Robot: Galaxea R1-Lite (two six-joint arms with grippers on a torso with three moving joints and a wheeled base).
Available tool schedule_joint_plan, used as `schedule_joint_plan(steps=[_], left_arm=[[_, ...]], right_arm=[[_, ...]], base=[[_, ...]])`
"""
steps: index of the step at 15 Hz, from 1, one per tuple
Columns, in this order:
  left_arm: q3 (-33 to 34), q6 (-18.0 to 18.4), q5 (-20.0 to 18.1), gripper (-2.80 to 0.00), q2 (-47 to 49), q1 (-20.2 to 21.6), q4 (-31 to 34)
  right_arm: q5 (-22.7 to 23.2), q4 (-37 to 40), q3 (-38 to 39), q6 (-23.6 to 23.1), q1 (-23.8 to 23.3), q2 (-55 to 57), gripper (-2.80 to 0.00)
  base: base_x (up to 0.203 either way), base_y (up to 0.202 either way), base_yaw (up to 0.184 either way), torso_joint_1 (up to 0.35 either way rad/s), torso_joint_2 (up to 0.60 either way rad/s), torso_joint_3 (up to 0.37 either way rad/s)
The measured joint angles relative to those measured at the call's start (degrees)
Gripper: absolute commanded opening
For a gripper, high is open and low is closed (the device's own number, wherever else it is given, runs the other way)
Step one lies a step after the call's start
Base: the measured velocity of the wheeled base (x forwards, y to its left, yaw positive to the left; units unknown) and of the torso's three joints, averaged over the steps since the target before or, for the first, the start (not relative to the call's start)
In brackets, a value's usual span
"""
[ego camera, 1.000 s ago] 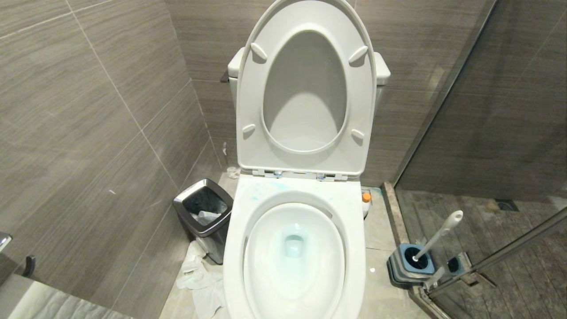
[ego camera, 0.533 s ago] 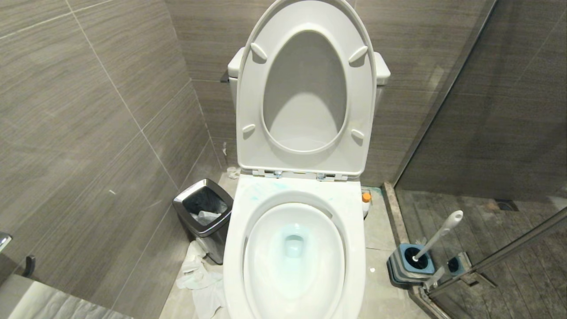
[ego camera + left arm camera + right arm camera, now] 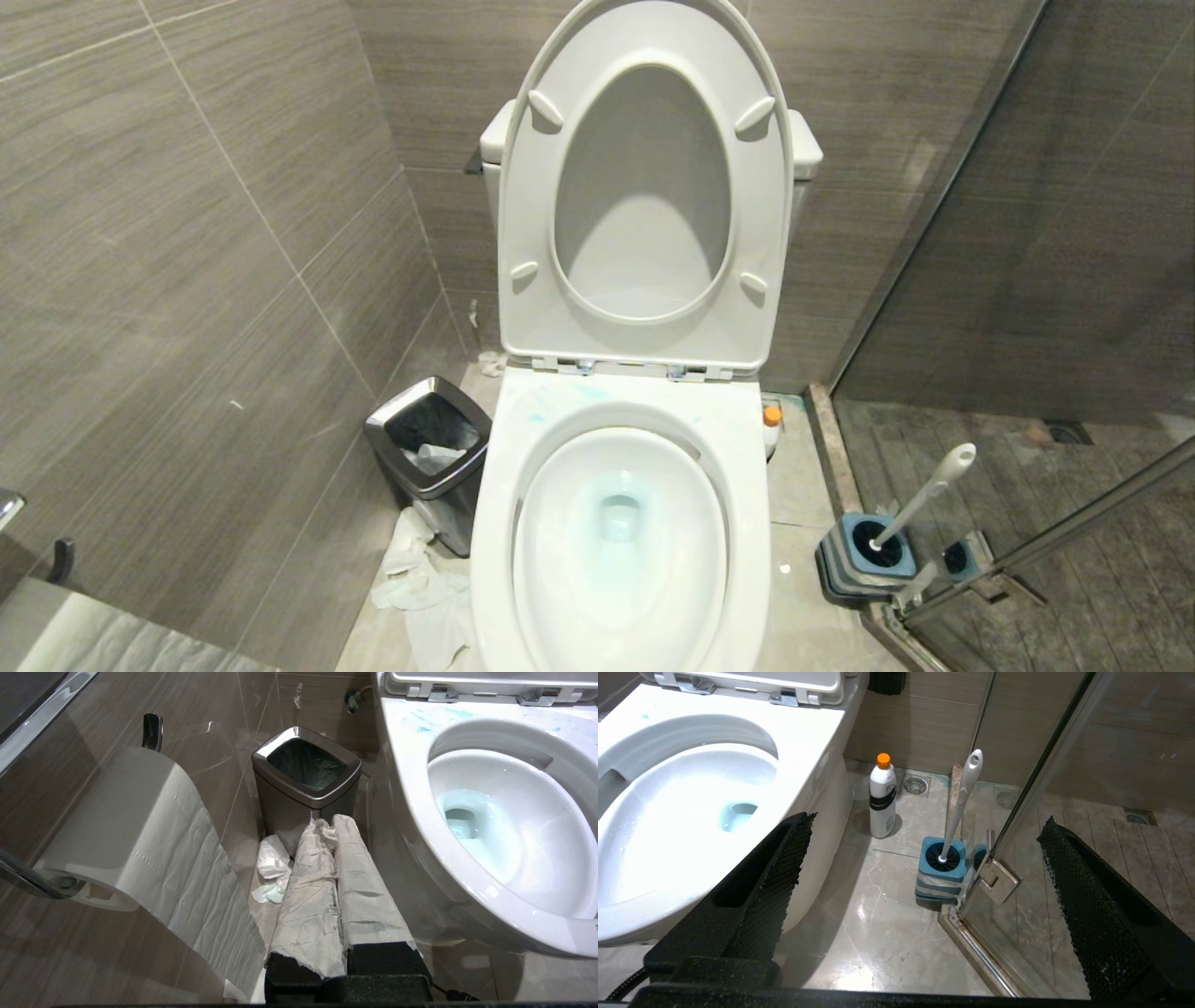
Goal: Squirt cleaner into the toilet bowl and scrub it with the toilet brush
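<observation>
Steel bin (image 3: 429,446) sits lower left beside the bowl (image 3: 621,523); cleaner (image 3: 883,797) and brush (image 3: 964,794) right. Left gripper (image 3: 334,828) pressed together, right gripper (image 3: 924,858) spread.

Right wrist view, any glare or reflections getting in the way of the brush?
Right wrist view: the glass door mirrors part of the blue holder, but the brush handle shows clearly. Head view: the same glass is hazy with reflections.
</observation>
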Motion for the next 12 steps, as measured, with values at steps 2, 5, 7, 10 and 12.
schedule_joint_plan(steps=[2, 5, 7, 10, 12], left_arm=[[0.0, 0.0, 0.0, -2.80, 0.0, 0.0, 0.0], [0.0, 0.1, 0.0, -2.80, 0.0, 0.0, 0.0], [0.0, 0.0, 0.0, -2.80, 0.0, 0.0, 0.0], [0.0, 0.0, 0.0, -2.80, 0.0, 0.0, 0.0], [0.0, 0.0, 0.0, -2.80, 0.0, 0.0, 0.0]], right_arm=[[0.0, 0.0, 0.0, 0.0, 0.0, 0.0, 0.00], [0.0, 0.0, 0.0, 0.0, 0.0, 0.0, 0.00], [0.0, 0.0, 0.0, 0.0, 0.0, 0.0, 0.00], [0.0, 0.0, 0.0, 0.0, 0.0, 0.0, 0.00], [0.0, 0.0, 0.0, 0.0, 0.0, 0.0, 0.00]], base=[[0.000, 0.000, 0.000, 0.000, 0.00, 0.000], [0.000, 0.000, 0.000, 0.000, 0.00, 0.000], [0.000, 0.000, 0.000, 0.000, 0.00, 0.000], [0.000, 0.000, 0.000, 0.000, 0.00, 0.000], [0.000, 0.000, 0.000, 0.000, 0.00, 0.000]])
